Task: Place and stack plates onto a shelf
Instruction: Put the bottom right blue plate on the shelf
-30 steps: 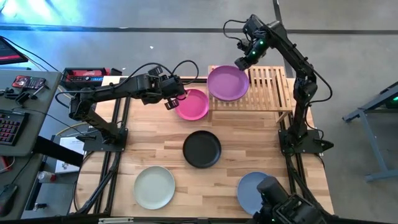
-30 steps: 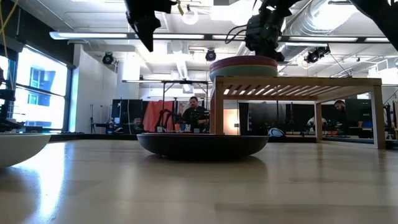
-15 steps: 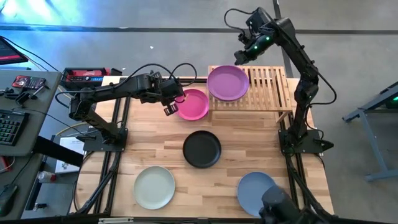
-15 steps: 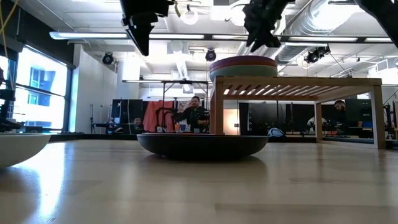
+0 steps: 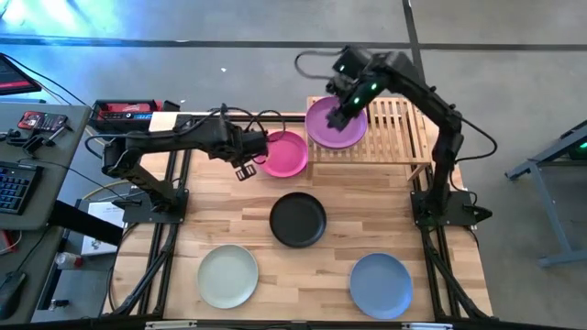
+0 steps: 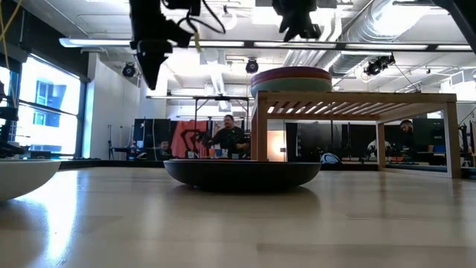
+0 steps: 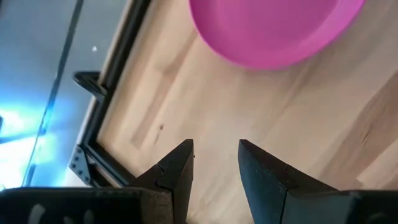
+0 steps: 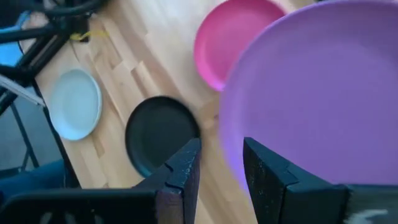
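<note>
A purple plate (image 5: 335, 126) tops a short stack (image 6: 291, 77) on the left end of the bamboo shelf (image 5: 396, 128). The magenta plate (image 5: 285, 153) lies flat on the table just left of the shelf. The black plate (image 5: 297, 219), a pale greenish plate (image 5: 227, 276) and the blue plate (image 5: 380, 285) also lie flat on the table. My left gripper (image 5: 245, 170) hovers open beside the magenta plate's left rim (image 7: 273, 37). My right gripper (image 5: 337, 116) hangs open above the purple plate (image 8: 311, 93), clear of it in the low view (image 6: 297, 30).
The right half of the shelf (image 6: 387, 100) carries nothing. The black plate (image 6: 242, 173) sits mid-table in front of the shelf. Black frame rails (image 5: 179, 174) run along the table's left and right sides. People sit in the room beyond the table.
My right gripper has swung from beyond the shelf's far edge back toward the near-left, and now hangs over the purple plate. My left gripper has drawn away from the magenta plate toward the table's left and near edge. No plate has moved.
</note>
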You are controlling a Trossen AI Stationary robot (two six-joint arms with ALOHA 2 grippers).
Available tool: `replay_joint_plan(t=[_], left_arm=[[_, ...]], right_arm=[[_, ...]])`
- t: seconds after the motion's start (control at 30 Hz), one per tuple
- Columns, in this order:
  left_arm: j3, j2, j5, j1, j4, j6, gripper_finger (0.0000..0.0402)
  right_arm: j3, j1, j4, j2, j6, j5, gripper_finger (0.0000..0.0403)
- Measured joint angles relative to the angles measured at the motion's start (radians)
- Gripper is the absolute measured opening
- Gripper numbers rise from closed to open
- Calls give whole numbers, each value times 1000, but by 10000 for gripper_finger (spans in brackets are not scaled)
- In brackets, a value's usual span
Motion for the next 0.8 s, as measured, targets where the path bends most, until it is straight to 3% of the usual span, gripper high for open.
replay_joint_plan(t=[0.3,0.53,0.8], left_arm=[[-109,0,24,0,-24,-2,117],[-168,0,72,0,-16,25,117],[-183,0,128,0,12,84,117]], right_arm=[[0,290,0,0,271,178,100],[0,509,0,4,598,374,100],[0,740,0,46,977,482,100]])
